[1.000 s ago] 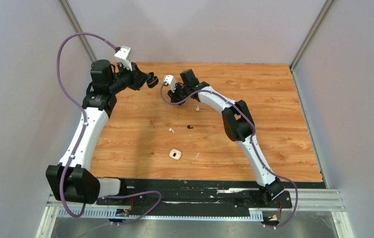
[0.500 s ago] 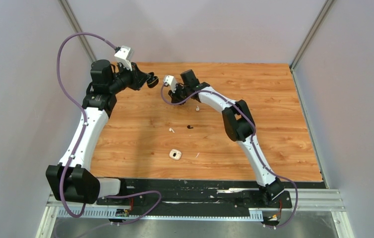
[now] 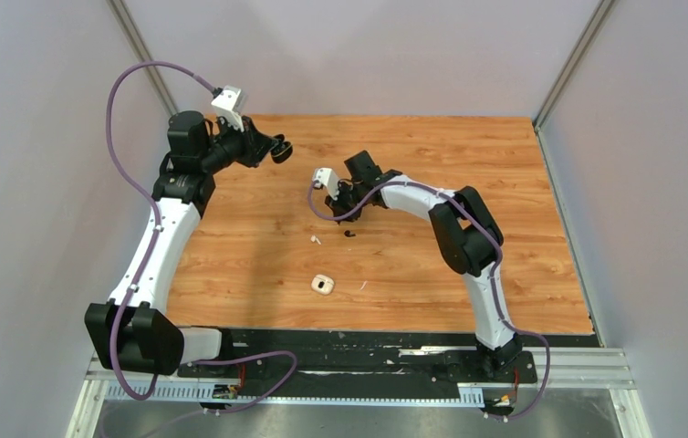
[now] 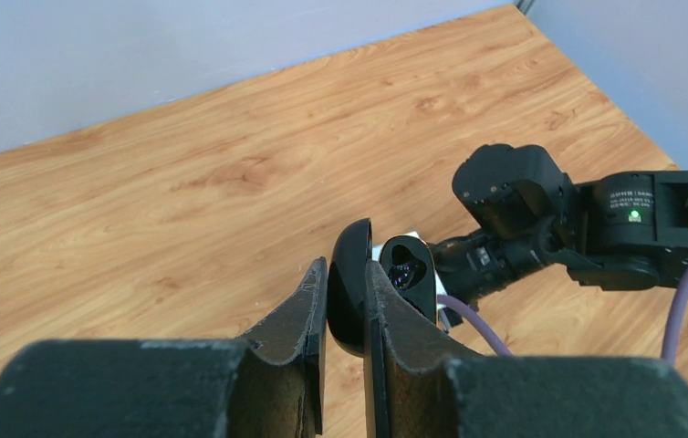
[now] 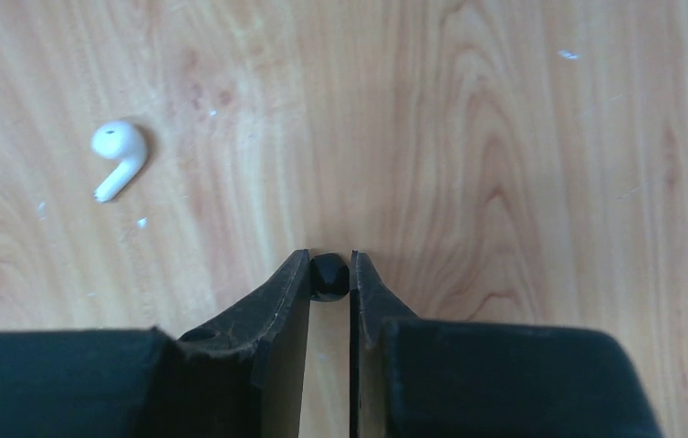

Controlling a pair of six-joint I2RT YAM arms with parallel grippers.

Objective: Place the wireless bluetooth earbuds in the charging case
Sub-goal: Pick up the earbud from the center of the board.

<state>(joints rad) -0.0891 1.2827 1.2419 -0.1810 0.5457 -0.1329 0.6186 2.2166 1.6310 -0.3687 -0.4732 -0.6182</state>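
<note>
Wooden table (image 3: 505, 228) — white case (image 3: 323, 284), white bud (image 3: 315, 240), black bud (image 3: 349, 234).

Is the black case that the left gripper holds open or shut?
Open. The black case shows its lid swung away from the hollowed base.

right pincer (image 5: 329, 259) hides the stem of the black earbud (image 5: 328, 277), left pincer (image 4: 345, 267) most of the black case (image 4: 350, 245)

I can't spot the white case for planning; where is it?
Top view: the white case lies on the table near its front edge, about centre, with a white earbud just beyond it.
</note>
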